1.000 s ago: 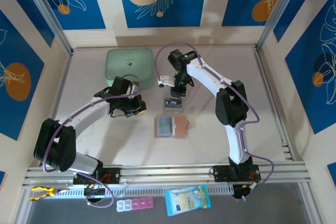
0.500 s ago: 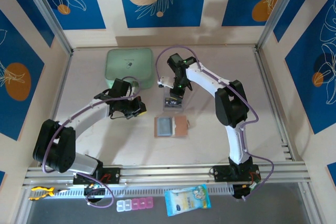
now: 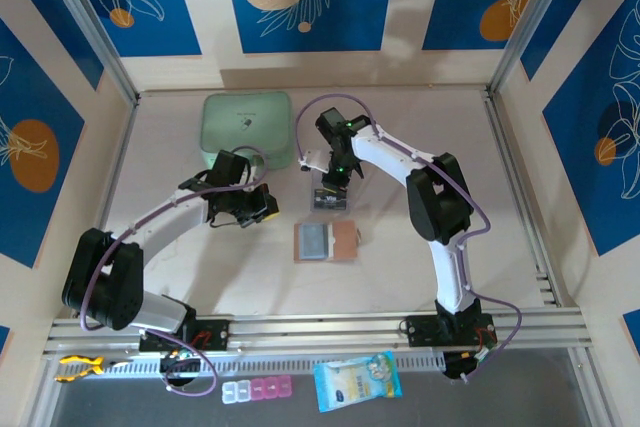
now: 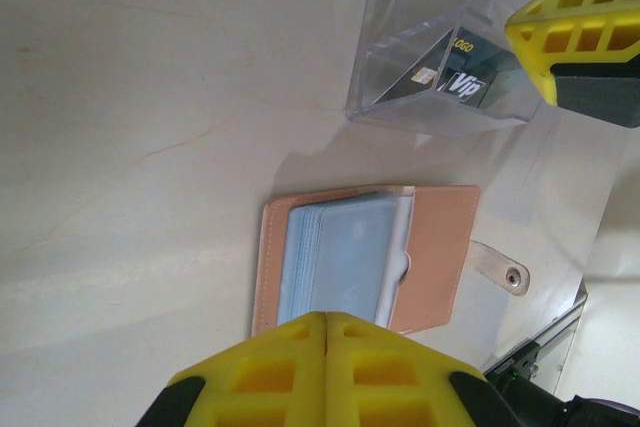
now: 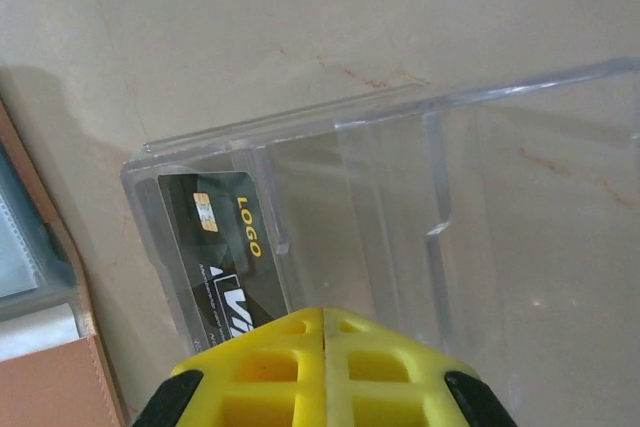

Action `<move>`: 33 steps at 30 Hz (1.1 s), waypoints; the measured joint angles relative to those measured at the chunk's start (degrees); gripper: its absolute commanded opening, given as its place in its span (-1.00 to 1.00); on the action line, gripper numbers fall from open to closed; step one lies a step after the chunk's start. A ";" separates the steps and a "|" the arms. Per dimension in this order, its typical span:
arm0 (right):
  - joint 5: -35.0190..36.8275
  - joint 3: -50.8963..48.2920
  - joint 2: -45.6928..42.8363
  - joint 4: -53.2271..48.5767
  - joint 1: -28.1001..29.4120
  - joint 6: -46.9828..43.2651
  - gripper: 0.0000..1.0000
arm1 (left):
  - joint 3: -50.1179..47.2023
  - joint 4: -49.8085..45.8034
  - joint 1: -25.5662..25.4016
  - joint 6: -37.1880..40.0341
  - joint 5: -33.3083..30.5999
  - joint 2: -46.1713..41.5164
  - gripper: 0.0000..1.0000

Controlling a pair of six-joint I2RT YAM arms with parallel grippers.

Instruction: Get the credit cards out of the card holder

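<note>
One dark card (image 5: 225, 257) lay in the clear box (image 3: 331, 197). The open card holder (image 3: 326, 243) lay just beside the box, probably with more cards left inside. The left gripper (image 4: 327, 319) and right gripper (image 5: 323, 315) were pinched together and empty, the right one over the box. The right arm had shifted slightly since a second earlier; nothing else had moved.

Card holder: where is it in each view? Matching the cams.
Top external: card holder lies open, just below picture centre.
Left wrist: card holder at lower centre.
Right wrist: card holder cut off at the lower-left edge.
Shared landmark: the clear box next to it, in all three.
</note>
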 measured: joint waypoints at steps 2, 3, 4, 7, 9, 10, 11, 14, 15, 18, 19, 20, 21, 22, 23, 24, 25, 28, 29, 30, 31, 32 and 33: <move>0.02 -0.37 -0.07 0.59 0.04 0.00 -1.00 | 0.00 0.09 0.00 0.00 0.02 0.00 -0.91; 0.09 -0.50 -0.11 0.76 0.07 0.00 -1.00 | 0.00 0.11 0.00 0.02 0.02 0.00 -0.91; 0.15 -0.55 -0.11 0.94 0.07 0.02 -1.00 | 0.00 0.09 0.00 -0.02 0.02 0.00 -0.91; 0.50 -0.68 -0.13 1.53 0.07 0.07 -1.00 | 0.00 0.11 0.00 -0.20 0.04 0.00 -0.91; 0.87 -0.81 -0.13 1.99 0.07 0.28 -1.00 | 0.00 0.13 -0.02 -0.26 0.04 0.00 -0.91; 1.07 -0.85 -0.13 2.10 0.04 0.48 -1.00 | 0.00 0.13 -0.04 -0.39 0.07 0.00 -0.91; 1.27 -0.85 -0.15 2.12 0.04 0.70 -1.00 | 0.00 0.15 -0.13 -0.42 0.11 0.00 -0.91; 1.49 -0.87 -0.35 2.12 0.04 1.60 -1.00 | 0.00 0.79 -0.28 -0.46 0.46 0.02 -0.91; 1.53 -0.87 -0.55 2.10 0.02 2.01 -1.00 | 0.00 1.09 -0.37 -0.52 0.50 0.07 -0.91; 1.49 -1.75 -2.58 2.47 -0.02 3.54 -1.00 | 0.00 2.01 -1.05 -0.61 0.72 0.68 -0.91; 1.44 -2.21 -3.69 2.56 -0.02 4.35 -1.00 | 0.00 2.27 -1.42 -0.61 0.87 1.11 -0.91; 1.38 -2.71 -4.85 2.69 -0.02 5.27 -1.00 | 0.02 2.47 -1.73 -0.61 0.94 1.53 -0.91; 1.18 -3.15 -5.97 2.91 -0.07 6.29 -1.00 | 0.02 2.64 -1.99 -0.66 0.96 1.97 -0.91; 0.94 -3.74 -7.21 3.30 -0.07 7.58 -1.00 | 0.02 2.78 -2.38 -0.63 1.03 2.54 -0.91; 0.37 -4.59 -8.70 3.63 -0.07 9.27 -1.00 | 0.02 2.93 -2.84 -0.83 1.05 3.10 -0.91; -0.13 -5.35 -9.77 3.96 -0.07 10.54 -1.00 | 0.02 3.10 -3.30 -0.87 1.07 3.58 -0.91; -0.79 -6.51 -11.19 4.46 -0.07 12.33 -1.00 | 0.04 3.21 -3.87 -0.98 1.09 4.13 -0.91; -3.39 -10.91 -15.19 5.99 0.13 18.34 -1.00 | 0.11 3.87 -5.51 -1.09 1.09 5.51 -0.91; -4.26 -12.63 -16.37 6.73 0.28 20.63 -1.00 | 0.17 4.17 -6.08 -1.22 1.09 6.03 -0.92; -5.09 -14.43 -17.49 7.54 0.46 22.82 -1.00 | 0.24 4.42 -6.49 -1.31 1.09 6.45 -0.92; -5.97 -16.39 -18.67 8.35 0.72 25.53 -1.00 | 0.31 4.79 -6.97 -1.49 1.09 6.95 -0.91; -6.75 -18.47 -19.80 9.31 1.03 28.37 -1.00 | 0.35 5.07 -7.48 -1.66 1.09 7.45 -0.92; -7.54 -20.20 -20.70 10.10 1.29 31.06 -1.00 | 0.35 5.31 -7.87 -1.86 1.09 7.85 -0.92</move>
